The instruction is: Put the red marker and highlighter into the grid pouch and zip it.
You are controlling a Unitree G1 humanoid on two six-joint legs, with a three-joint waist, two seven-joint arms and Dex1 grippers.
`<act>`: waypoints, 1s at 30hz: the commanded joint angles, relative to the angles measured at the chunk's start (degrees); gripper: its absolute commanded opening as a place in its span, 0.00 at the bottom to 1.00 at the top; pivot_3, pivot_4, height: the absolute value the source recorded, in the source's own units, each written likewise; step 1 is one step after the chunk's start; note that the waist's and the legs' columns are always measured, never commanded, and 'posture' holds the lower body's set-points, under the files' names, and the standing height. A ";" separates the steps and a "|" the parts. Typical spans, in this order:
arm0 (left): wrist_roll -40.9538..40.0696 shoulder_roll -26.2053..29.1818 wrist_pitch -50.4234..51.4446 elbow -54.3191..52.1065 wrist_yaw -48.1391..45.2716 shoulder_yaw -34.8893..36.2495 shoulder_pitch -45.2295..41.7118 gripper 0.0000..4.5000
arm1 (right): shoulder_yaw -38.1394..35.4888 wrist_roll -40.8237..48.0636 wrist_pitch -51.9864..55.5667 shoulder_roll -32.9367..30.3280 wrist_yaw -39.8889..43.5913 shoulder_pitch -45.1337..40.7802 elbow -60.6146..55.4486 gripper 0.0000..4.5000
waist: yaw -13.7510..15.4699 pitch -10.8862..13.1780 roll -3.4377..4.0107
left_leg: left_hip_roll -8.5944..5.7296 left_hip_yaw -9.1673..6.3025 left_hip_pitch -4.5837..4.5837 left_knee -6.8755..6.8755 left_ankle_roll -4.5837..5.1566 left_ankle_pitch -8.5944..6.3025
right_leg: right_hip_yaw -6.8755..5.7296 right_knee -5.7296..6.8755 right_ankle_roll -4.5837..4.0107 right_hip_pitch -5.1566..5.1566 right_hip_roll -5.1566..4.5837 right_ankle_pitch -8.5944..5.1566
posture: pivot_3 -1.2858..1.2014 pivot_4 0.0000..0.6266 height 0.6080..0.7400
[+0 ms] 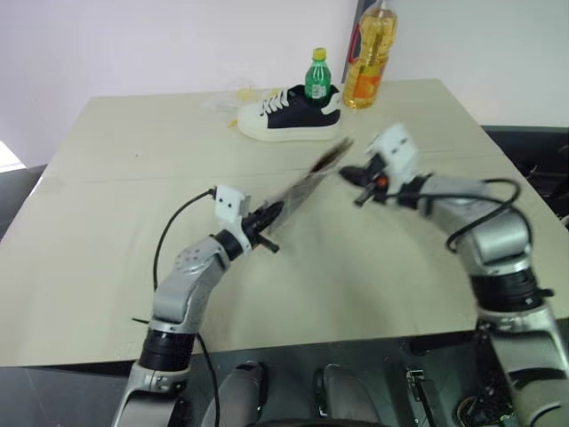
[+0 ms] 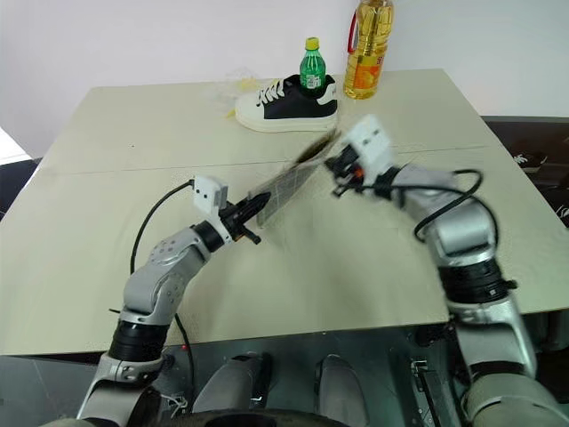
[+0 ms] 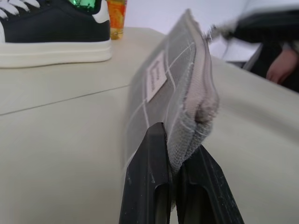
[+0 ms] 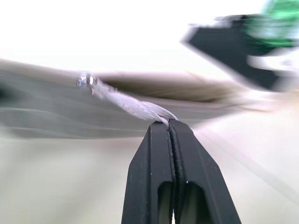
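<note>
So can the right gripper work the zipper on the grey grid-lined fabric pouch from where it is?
Probably yes. The right gripper is already shut on the silvery zipper pull, and the left gripper is shut on the opposite end of the grid pouch, holding it up off the table with nothing between them.
</note>
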 commanded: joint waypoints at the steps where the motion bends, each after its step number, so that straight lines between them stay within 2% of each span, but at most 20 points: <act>1: 0.25 2.71 -1.68 -3.34 -2.62 -0.22 1.04 0.00 | -2.25 -3.65 -3.91 -1.63 -1.49 -2.84 5.65 0.01 | 0.01 0.00 0.00 | 0.00 0.01 0.00 -0.01 0.00 0.00 | 0.00 -0.01 0.00 0.00 -0.01 0.00 | 0.52 0.24 0.99; 6: 0.12 5.23 -1.57 -3.95 -4.01 0.30 1.66 0.00 | -1.93 -5.36 -6.97 -2.76 0.84 -2.74 8.64 0.01 | -0.04 0.00 0.01 | 0.00 0.01 -0.04 0.00 0.00 0.00 | 0.01 -0.02 -0.01 -0.02 -0.03 0.00 | 0.52 0.24 0.99; 11: 1.55 6.76 -2.29 -4.93 -4.74 -1.27 2.65 0.00 | -0.74 -4.83 -8.76 -4.56 6.96 1.17 5.08 0.01 | 0.01 0.00 0.01 | 0.00 0.01 -0.07 0.00 0.00 0.00 | 0.02 -0.03 0.00 -0.04 -0.03 0.00 | 0.52 0.24 0.99; 14: 1.27 7.34 -1.21 -6.94 -6.07 -2.82 3.89 0.00 | -1.50 -1.31 -7.21 -7.34 14.26 5.19 1.69 0.20 | 0.10 0.00 0.01 | 0.00 0.01 -0.08 0.00 0.00 0.00 | 0.02 -0.04 0.00 -0.03 -0.04 0.00 | 0.52 0.24 0.99; 15: 0.96 7.66 -0.78 -7.78 -6.61 -3.27 4.38 0.00 | -1.92 -0.22 -7.23 -8.43 16.56 6.82 0.35 0.30 | 0.14 0.00 0.01 | 0.00 0.00 -0.09 0.01 0.01 0.00 | 0.01 -0.06 0.00 -0.02 -0.04 0.00 | 0.52 0.24 0.99; 18: 0.87 9.03 0.34 -9.41 -7.83 -4.37 5.33 0.22 | -3.16 1.23 -8.23 -10.62 20.11 10.19 -1.72 0.64 | 0.01 0.01 0.01 | 0.00 0.00 -0.13 0.01 0.02 -0.01 | 0.01 -0.10 0.00 -0.03 -0.05 0.00 | 0.52 0.24 0.99; 21: 2.25 11.10 0.62 -10.88 -8.41 -5.41 6.53 0.58 | -4.05 2.45 -8.82 -13.27 23.92 13.97 -3.72 1.00 | -0.04 0.01 0.03 | 0.02 0.01 -0.15 0.03 0.02 -0.01 | 0.02 -0.10 -0.03 -0.06 -0.04 -0.02 | 0.52 0.24 0.99; 23: 1.62 12.77 2.04 -12.71 -8.70 -5.00 8.37 0.78 | -5.11 3.28 -8.93 -14.36 25.25 15.84 -3.73 1.00 | -0.03 0.01 0.03 | 0.04 0.02 -0.14 0.03 0.02 -0.01 | 0.02 -0.10 -0.16 -0.06 -0.04 -0.09 | 0.52 0.24 0.99; 27: 0.47 15.69 3.64 -15.97 -8.02 -1.47 14.05 0.78 | -7.17 3.04 -9.92 -14.44 24.68 17.30 -0.28 1.00 | -0.05 0.01 0.04 | 0.05 0.03 -0.15 0.02 0.02 -0.01 | 0.04 -0.11 -0.20 -0.08 -0.05 -0.11 | 0.52 0.24 0.99; 30: -1.05 15.07 3.61 -15.88 -5.24 4.16 18.75 0.78 | -8.59 2.95 -11.51 -12.78 22.98 17.25 3.66 1.00 | 0.10 0.01 0.04 | 0.06 0.03 -0.16 0.02 0.02 -0.02 | 0.05 -0.12 -0.22 -0.09 -0.07 -0.12 | 0.52 0.24 0.99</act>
